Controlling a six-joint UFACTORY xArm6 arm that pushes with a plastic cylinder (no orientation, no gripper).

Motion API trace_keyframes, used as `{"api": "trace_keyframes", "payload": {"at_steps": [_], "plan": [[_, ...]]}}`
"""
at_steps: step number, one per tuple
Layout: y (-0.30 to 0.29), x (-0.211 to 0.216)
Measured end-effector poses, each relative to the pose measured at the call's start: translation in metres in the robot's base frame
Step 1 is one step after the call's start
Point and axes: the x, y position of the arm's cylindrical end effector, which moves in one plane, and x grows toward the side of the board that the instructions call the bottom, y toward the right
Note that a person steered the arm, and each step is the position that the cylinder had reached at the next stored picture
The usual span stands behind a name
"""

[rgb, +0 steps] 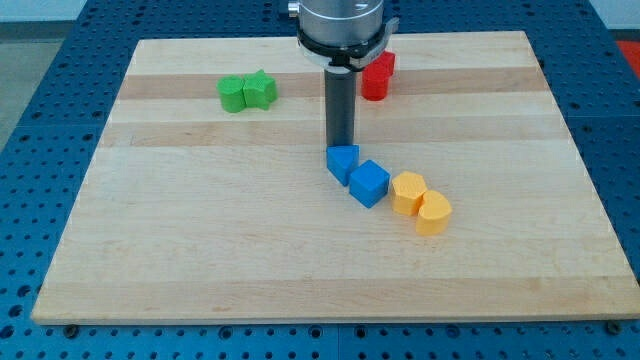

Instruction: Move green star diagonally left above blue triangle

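On the wooden board [200, 250], two green blocks are recorded near the view's top left, touching each other: a rounded green block [232, 95] and, just to its right, the green star-shaped block [260, 89], which is the task's object. Neither is in contact with the rod.

Towards the centre, my tip [341, 145] is found resting just behind the blue triangular block [342, 163], at or very near its upper edge. No claw is fitted; the arm ends in a plain rod, so nothing is grasped or released.

The deciding relation is noted: the green star lies up and to the view's left of my tip, well apart.

Further right, a blue cube [369, 184] touches the triangle, followed by two touching orange blocks [421, 203]. Red blocks [378, 75] stand behind the rod.
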Motion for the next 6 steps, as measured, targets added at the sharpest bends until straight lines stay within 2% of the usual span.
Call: {"api": "trace_keyframes", "payload": {"at_steps": [1, 3, 4, 5, 6], "plan": [[-0.005, -0.019], [-0.013, -0.122], [-0.07, -0.156], [-0.125, -0.173], [-0.138, -0.159]]}}
